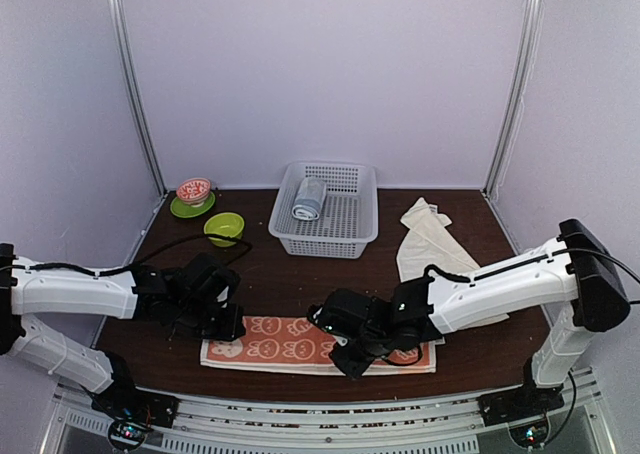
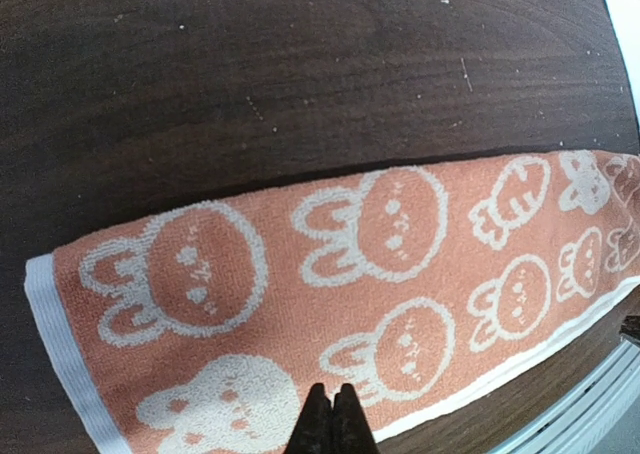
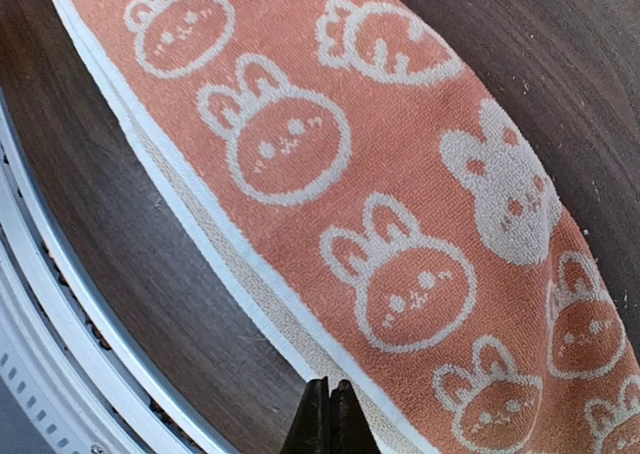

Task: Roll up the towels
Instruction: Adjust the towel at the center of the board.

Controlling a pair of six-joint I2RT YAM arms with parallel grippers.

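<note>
Two towels need rolling. From the top view I take the orange towel (image 1: 290, 342) as my landmark. It lies folded into a long strip across the counter (image 1: 280, 274), which suits rolling from one end. The cream towel (image 1: 430, 244) lies crumpled beyond its right end. The basket (image 1: 325, 244), holding a grey-blue roll (image 1: 309, 199), stands beyond its middle. My left claw (image 1: 225, 329) sits at its left end and my right claw (image 1: 350, 359) just right of its middle. I'd guess one anchors while the other starts the roll.

Left wrist: the left claw (image 2: 333, 419) is closed, tips over the orange towel (image 2: 350, 264) near its hem, with no cloth showing between them.

Right wrist: the right claw (image 3: 329, 414) is closed at the white hem of the orange towel (image 3: 380, 194), where folded layers show. I cannot tell whether it pinches them.
</note>
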